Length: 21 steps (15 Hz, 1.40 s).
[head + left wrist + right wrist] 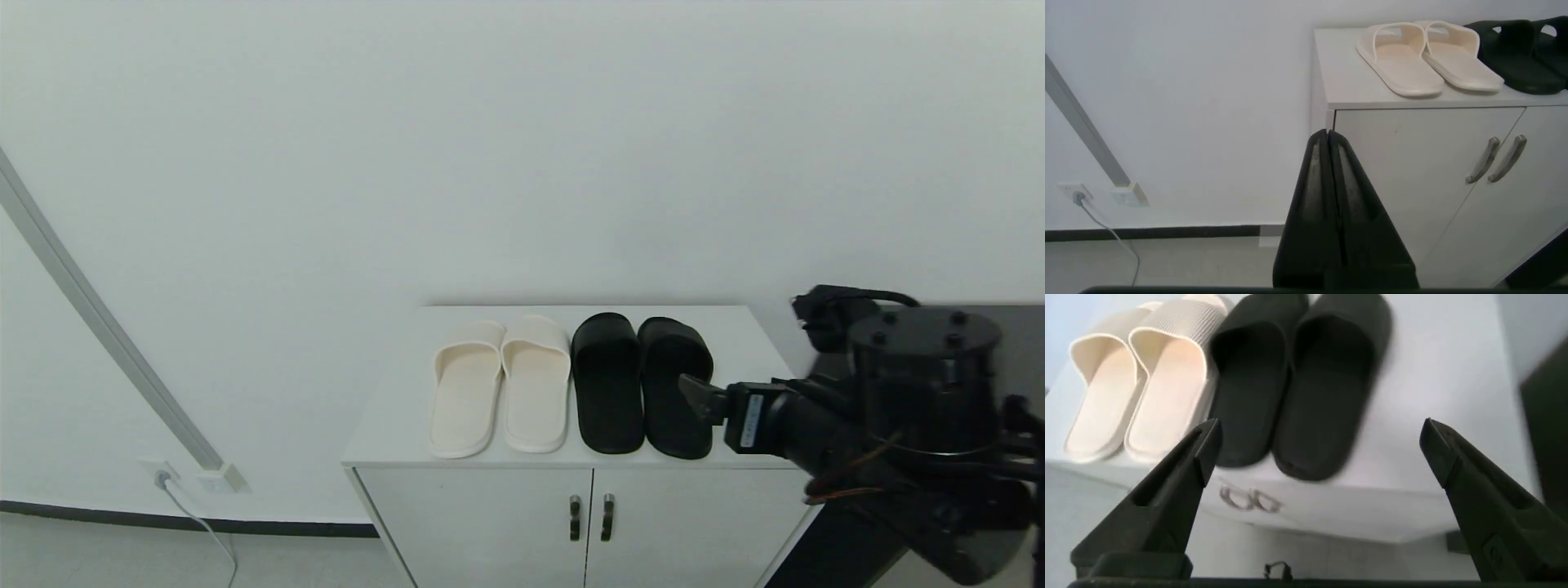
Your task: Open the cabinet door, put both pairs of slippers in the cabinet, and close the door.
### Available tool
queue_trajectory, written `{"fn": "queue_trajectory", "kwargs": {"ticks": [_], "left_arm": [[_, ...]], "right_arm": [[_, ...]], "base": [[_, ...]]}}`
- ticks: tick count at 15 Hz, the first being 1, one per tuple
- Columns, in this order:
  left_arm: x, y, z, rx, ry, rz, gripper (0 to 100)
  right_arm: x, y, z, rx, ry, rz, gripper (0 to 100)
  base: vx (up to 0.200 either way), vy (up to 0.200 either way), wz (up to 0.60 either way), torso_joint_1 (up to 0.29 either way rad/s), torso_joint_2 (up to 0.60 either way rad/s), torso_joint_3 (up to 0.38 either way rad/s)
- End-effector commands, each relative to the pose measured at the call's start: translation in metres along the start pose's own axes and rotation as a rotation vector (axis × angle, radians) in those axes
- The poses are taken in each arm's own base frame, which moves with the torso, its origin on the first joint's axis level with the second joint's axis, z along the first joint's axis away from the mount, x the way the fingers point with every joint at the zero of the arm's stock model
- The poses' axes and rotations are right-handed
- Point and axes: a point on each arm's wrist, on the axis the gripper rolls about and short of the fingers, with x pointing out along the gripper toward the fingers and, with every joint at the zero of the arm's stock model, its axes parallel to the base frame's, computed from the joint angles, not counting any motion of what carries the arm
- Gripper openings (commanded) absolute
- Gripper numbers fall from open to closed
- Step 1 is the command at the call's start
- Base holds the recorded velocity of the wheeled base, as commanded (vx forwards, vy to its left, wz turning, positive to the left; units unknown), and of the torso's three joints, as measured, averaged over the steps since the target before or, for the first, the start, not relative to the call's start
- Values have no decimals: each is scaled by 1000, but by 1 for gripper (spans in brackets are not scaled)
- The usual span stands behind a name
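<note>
Two pairs share the top of the white cabinet (392,433): cream slippers (532,388) on the left, black slippers (608,384) on the right, touching side by side. Every long axis runs front to back, toes to the wall, heels at the front edge. Both doors (490,523) are shut. The right gripper (1320,429) hovers by the black slippers, fingers spread wide; the left gripper (1328,139) is held back in front of the cabinet, fingers pressed together.
</note>
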Motion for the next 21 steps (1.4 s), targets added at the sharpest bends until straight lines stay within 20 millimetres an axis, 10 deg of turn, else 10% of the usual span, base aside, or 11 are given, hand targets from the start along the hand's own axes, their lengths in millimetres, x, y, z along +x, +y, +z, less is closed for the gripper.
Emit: {"fn": "queue_trajectory", "kwargs": {"ticks": [1, 18, 19, 21], "left_arm": [[0, 0, 0, 0, 2, 0, 0], [0, 0, 0, 0, 2, 0, 0], [0, 0, 0, -1, 2, 0, 0], [0, 0, 0, 0, 2, 0, 0]], "right_arm": [[61, 29, -39, -40, 24, -81, 100], [216, 45, -39, -115, -100, -248, 100], [221, 46, -38, -108, -111, -249, 0], [226, 45, -39, -107, -113, -256, 0]], "base": [[0, 0, 0, 0, 0, 0], [0, 0, 0, 0, 0, 0], [0, 0, 0, 0, 0, 0], [0, 0, 0, 0, 0, 0]]}}
